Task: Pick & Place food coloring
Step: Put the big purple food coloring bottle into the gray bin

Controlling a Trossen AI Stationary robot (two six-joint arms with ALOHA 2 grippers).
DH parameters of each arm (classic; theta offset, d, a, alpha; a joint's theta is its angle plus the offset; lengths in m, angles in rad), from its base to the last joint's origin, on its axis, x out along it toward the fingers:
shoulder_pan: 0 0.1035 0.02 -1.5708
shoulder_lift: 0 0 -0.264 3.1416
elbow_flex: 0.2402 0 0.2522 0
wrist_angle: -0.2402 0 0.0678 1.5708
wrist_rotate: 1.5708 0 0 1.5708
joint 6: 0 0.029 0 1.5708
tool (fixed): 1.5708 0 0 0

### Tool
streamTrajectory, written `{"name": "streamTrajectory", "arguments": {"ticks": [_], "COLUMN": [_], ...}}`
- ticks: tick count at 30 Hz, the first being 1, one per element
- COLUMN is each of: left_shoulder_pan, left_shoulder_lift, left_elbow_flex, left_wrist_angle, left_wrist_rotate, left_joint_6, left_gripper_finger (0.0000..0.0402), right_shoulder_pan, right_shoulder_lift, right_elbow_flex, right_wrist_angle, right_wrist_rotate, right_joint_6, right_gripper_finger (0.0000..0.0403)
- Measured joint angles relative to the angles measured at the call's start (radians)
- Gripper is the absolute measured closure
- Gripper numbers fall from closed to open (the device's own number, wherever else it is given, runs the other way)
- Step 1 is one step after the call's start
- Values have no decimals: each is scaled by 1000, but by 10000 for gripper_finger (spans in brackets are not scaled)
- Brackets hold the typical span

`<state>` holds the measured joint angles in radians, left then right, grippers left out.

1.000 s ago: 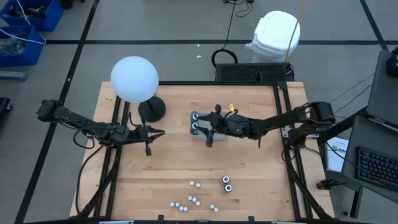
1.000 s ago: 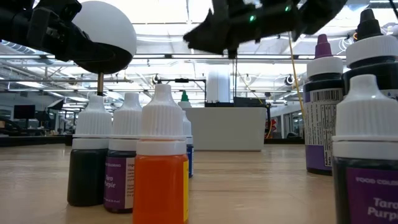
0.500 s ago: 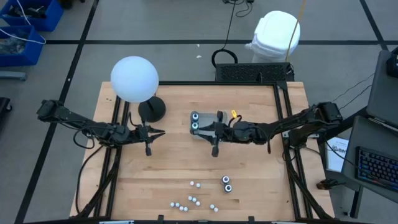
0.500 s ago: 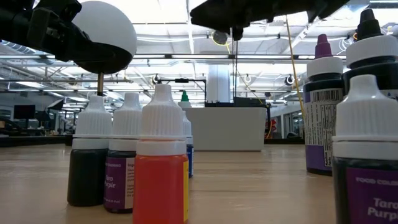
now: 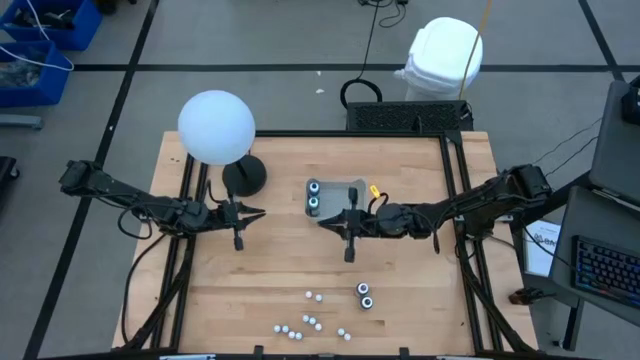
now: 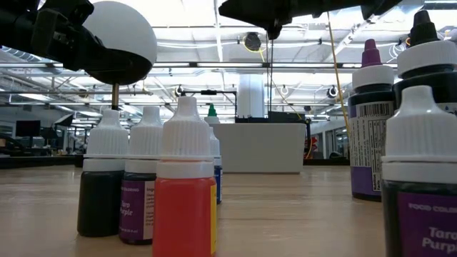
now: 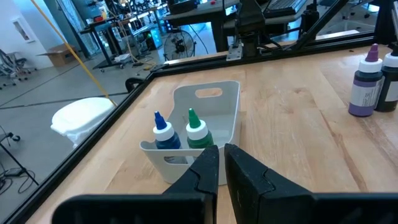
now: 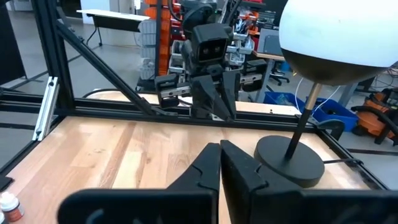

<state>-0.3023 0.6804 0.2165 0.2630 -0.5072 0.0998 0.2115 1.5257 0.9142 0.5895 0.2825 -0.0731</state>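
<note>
Backing off the tray [image 5: 345, 190], the right jaws [image 5: 349, 222] have snapped shut empty; left jaws [image 5: 240, 213] nearly shut, empty. Food coloring [image 5: 366, 296] bottles look light, slick: pinch the cap.

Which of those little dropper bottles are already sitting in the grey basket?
Two: the blue-tipped bottle and the green-tipped bottle, standing side by side at one end of the grey plastic basket. All the other bottles, like the purple one, stand out on the wooden table.
</note>
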Motion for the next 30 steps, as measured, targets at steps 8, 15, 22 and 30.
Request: {"name": "streamTrajectory", "arguments": {"ticks": [8,15,22,30], "left_shoulder_pan": [0,0,0,0], "left_shoulder_lift": [0,0,0,0], "left_elbow_flex": [0,0,0,0], "left_wrist_angle": [0,-1,-2,-2], "left_wrist_rotate": [0,0,0,0], "left_joint_6": [0,0,-4,-4], "left_gripper_finger": [366,366,366,366], "right_shoulder_pan": [3,75,179,294], "right_shoulder_lift": [0,0,0,0], "right_elbow_flex": [0,0,0,0], "right_wrist_angle": [7,57,20,-11], "right_wrist_rotate": [-39,-105,-104,-99], "right_joint_6": [33,35,97,143], "right_gripper_finger": [402,402,403,403]}}
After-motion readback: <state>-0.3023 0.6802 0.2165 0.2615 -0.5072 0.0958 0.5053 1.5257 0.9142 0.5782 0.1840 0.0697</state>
